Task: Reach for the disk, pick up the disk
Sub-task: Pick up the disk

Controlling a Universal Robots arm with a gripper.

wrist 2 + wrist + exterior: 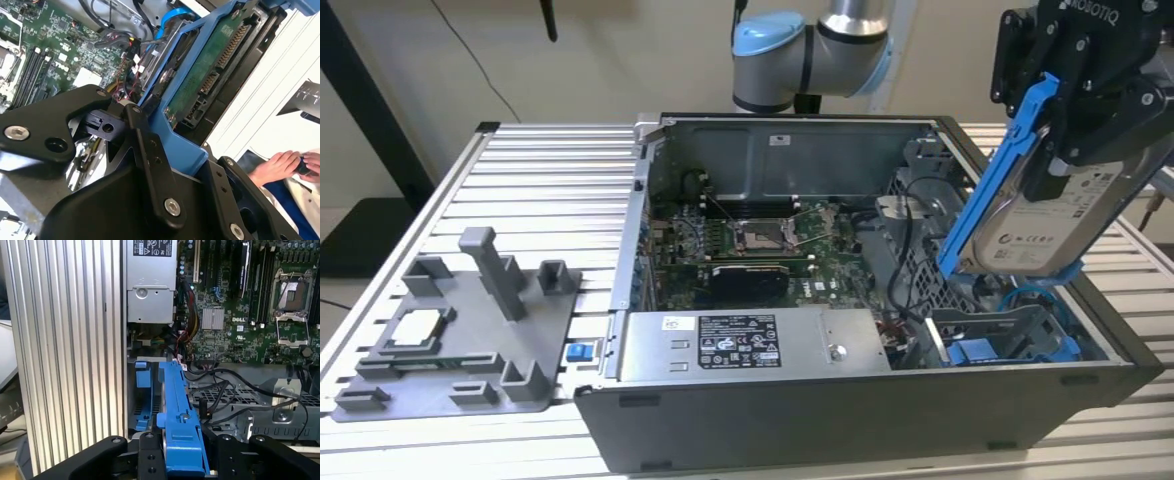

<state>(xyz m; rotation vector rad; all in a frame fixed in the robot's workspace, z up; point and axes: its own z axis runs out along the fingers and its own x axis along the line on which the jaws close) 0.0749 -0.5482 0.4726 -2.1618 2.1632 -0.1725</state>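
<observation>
The gripper (1074,150) has its fingers pinching the disk (1034,225) by its blue bracket, holding it tilted clear above the open computer case (854,410), at about two o'clock from the motherboard (761,250).

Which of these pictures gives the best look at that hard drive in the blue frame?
The exterior view: the disk hangs tilted in the gripper above the open computer case, label facing out. The second wrist view shows its green circuit-board underside close up. The first wrist view shows the blue bracket's edge.
</observation>
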